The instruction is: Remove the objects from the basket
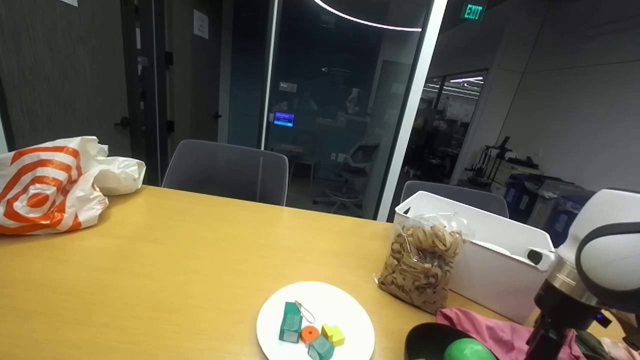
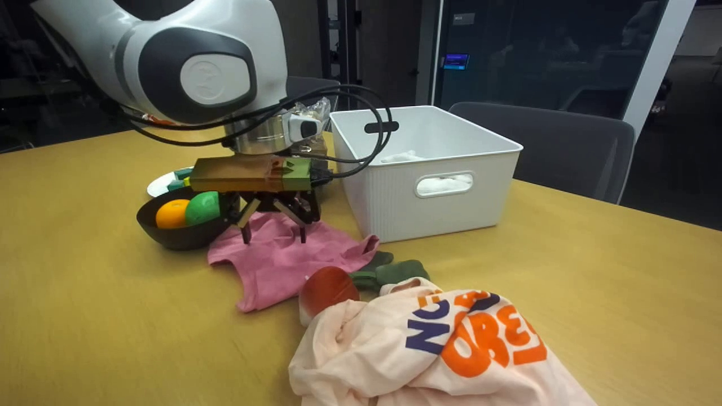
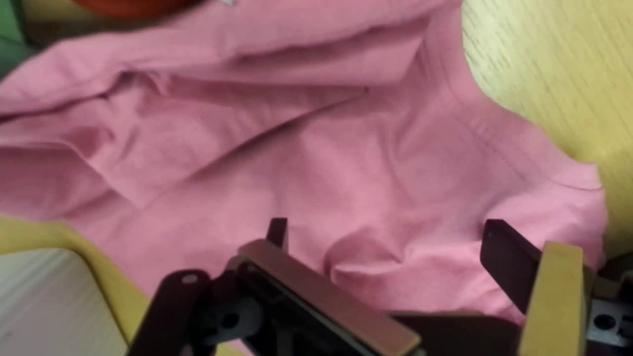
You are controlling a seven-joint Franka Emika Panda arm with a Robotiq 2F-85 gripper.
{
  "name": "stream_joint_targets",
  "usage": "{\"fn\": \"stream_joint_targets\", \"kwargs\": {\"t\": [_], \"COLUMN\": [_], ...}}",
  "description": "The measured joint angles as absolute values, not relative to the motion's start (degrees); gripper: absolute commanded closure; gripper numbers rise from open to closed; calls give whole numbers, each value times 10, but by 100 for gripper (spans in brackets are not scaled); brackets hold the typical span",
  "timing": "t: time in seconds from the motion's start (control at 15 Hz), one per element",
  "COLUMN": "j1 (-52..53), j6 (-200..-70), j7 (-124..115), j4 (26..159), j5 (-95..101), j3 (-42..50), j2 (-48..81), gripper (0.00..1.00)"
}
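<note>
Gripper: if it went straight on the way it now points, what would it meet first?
Most likely the pink cloth: the open gripper points down at it. Depth is unclear, so they may already touch. Under the cloth lies the table.

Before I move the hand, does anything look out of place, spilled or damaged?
No spill or damage shows. Slightly odd: the pink cloth lies rumpled beneath the open hand, and the peach cloth sits bunched up rather than folded, both on the table outside the basket.

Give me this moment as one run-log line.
end effector: open over pink cloth, contact unclear | pink cloth, peach cloth: on table, outside basket | basket: white item inside
</note>
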State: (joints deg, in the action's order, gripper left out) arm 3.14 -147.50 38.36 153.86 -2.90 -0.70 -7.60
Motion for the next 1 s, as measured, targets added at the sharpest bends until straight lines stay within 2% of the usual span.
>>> {"fn": "stream_joint_targets", "kwargs": {"t": [0.47, 1.0], "j1": [-37, -70], "j6": [-1386, -1389], "j7": [272, 254], "j4": [1506, 1505], "j5": [111, 176], "j3": [38, 77], "j2": [-146, -110], "gripper": [0, 0]}}
